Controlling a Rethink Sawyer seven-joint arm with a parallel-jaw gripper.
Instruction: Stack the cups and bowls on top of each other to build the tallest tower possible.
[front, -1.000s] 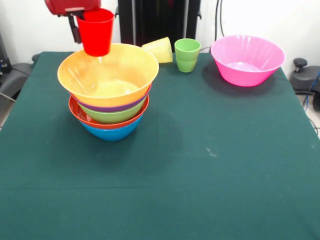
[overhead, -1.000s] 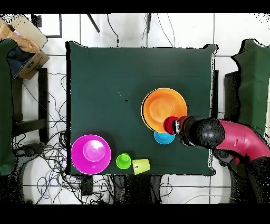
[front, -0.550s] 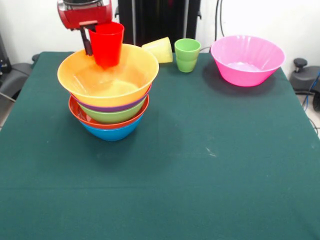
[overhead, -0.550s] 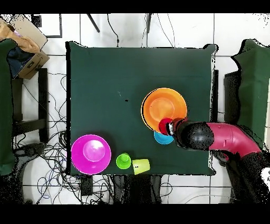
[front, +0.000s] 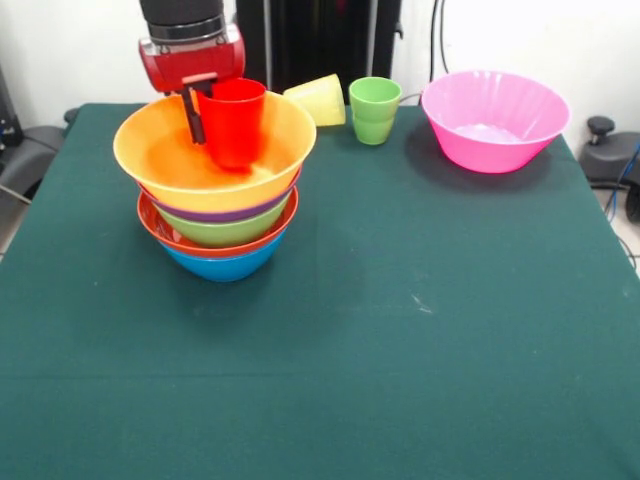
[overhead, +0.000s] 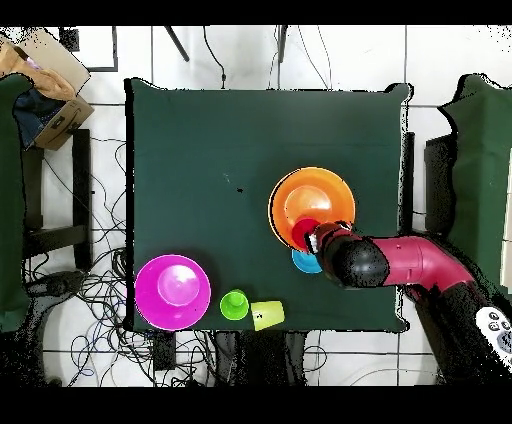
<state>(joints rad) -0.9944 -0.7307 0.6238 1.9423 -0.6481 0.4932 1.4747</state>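
One red cup (front: 234, 122), held tight at its rim by the gripper (front: 205, 105), has come down from above the tower (front: 216, 192) into the top orange bowl (front: 160, 160). I think release comes next.

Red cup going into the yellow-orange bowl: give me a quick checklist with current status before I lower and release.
1. Grip: the gripper holds the red cup, one finger visible on its outside wall. Ok.
2. Cup attitude: upright, mouth up. Ok.
3. Position: in the overhead view the cup sits inside the rim of the yellow-orange bowl, toward the robot-side edge, not centred. Not ok if you want it centred.
4. Cup bottom contact with the bowl floor: cannot tell.
5. Tower: bowls nested, no obvious lean. Ok.
6. Other pieces clear: green cup, tipped yellow cup and pink bowl stand apart from the tower. Ok.
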